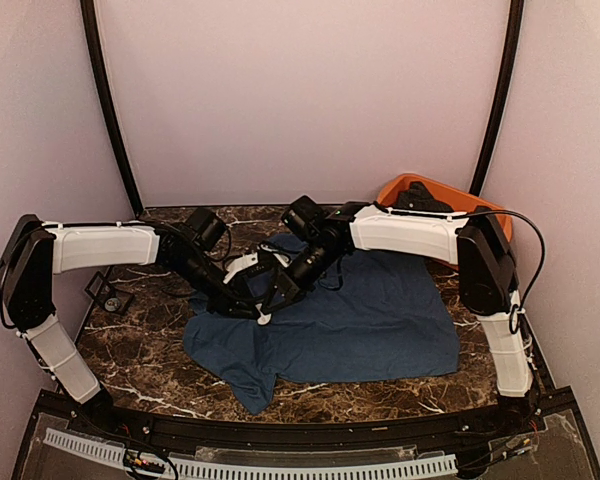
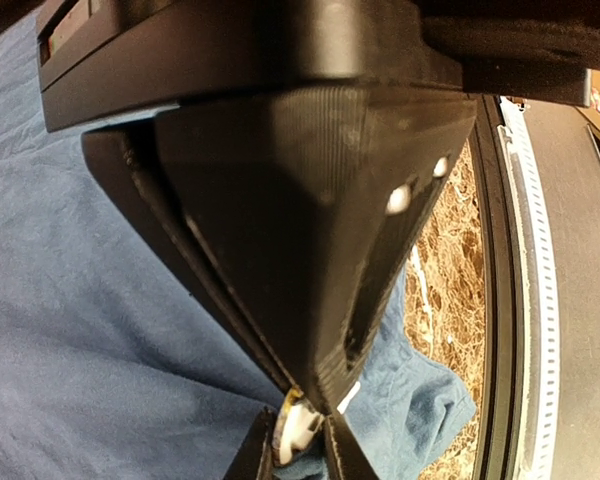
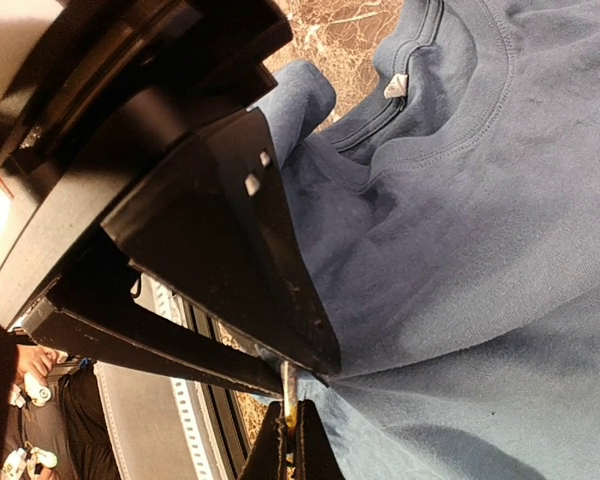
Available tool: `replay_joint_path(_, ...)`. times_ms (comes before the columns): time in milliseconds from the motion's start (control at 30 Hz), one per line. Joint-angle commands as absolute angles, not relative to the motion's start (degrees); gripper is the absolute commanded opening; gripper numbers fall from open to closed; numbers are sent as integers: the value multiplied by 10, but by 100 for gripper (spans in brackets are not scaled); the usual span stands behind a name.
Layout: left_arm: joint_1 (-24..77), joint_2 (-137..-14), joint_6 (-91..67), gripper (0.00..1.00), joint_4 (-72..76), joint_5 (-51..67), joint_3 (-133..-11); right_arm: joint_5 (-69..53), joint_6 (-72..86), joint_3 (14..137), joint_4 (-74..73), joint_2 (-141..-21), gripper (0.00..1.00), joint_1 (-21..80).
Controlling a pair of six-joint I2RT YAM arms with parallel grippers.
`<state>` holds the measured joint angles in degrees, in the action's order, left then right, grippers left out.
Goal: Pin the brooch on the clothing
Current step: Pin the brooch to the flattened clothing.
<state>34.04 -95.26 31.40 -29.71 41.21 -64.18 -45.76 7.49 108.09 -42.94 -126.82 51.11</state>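
Observation:
The clothing [image 1: 370, 320] is a dark navy T-shirt spread flat over the marble table [image 1: 140, 350]. Both grippers meet tip to tip above its left part. My left gripper [image 1: 258, 303] [image 2: 305, 395] is slightly open around the brooch [image 2: 300, 428], a small white piece with a yellow-gold rim. My right gripper [image 1: 273, 288] [image 3: 292, 368] is shut on the same brooch [image 3: 289, 395], seen edge-on there as a thin gold strip. Folds of the shirt [image 3: 480, 200] lie below the right gripper's tips. The left gripper's tips [image 3: 290, 445] reach in from the upper left of the right wrist view.
An orange tub [image 1: 400, 188] holding something black stands at the back right corner. A small dark object [image 1: 110, 297] lies on the marble at the left. The shirt's collar and label [image 3: 397, 86] lie close to the grippers. A ribbed strip [image 1: 280, 468] lines the near edge.

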Motion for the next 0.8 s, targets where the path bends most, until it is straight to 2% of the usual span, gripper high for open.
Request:
replay_joint_path(0, 346, -944, 324, 16, -315, 390, -642, -482, 69, 1083, -407, -1230, 0, 511)
replay_joint_path(300, 345, -917, 339, 26, -324, 389, -632, -476, 66, 1078, -409, -1226, 0, 512)
replay_joint_path(767, 340, -919, 328, 33, -307, 419, -636, -477, 65, 1077, -408, -1223, 0, 512)
